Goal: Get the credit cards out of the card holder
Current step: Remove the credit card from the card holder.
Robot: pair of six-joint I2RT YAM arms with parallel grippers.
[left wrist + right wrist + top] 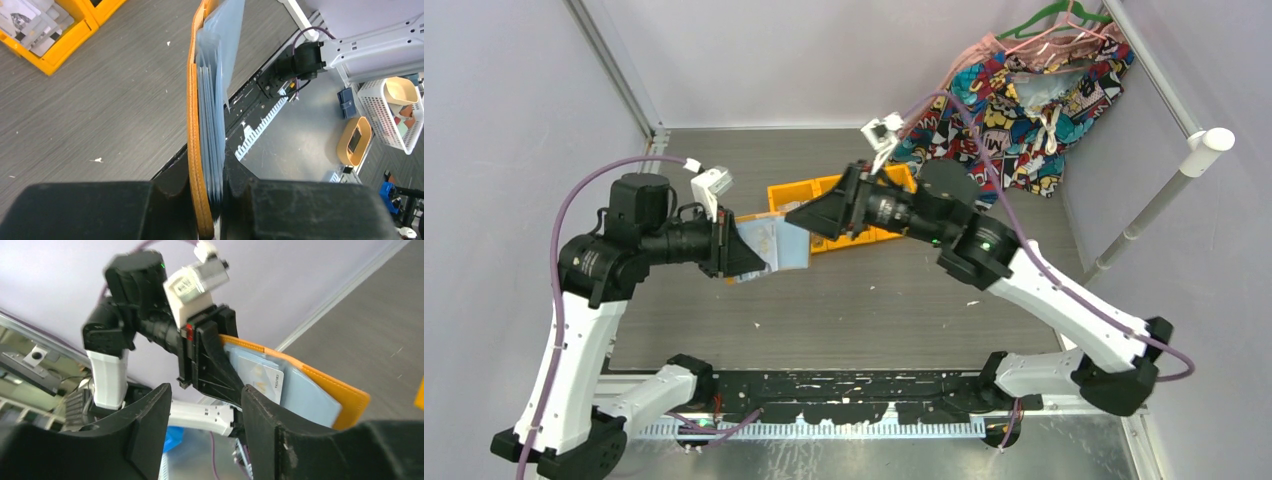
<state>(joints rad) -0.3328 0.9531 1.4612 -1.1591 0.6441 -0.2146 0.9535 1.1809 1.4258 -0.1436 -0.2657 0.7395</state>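
My left gripper [207,175] is shut on the card holder [193,115], pinching its orange cover and the pale blue pockets [212,100] edge-on above the table. From the top view the card holder [786,246] stands open off the table, with the left gripper [746,256] at its left edge. A pale credit card [266,378] sits in a see-through pocket of the card holder [325,390]. My right gripper [205,405] is open and empty, its right finger just in front of that card. It hovers at the holder's far right edge [794,215].
An orange bin tray [844,195] lies behind the grippers, and the bin tray [55,45] holds grey-white papery pieces. Patterned clothes on hangers [1024,90] fill the back right corner. A white basket [395,110] stands off the table.
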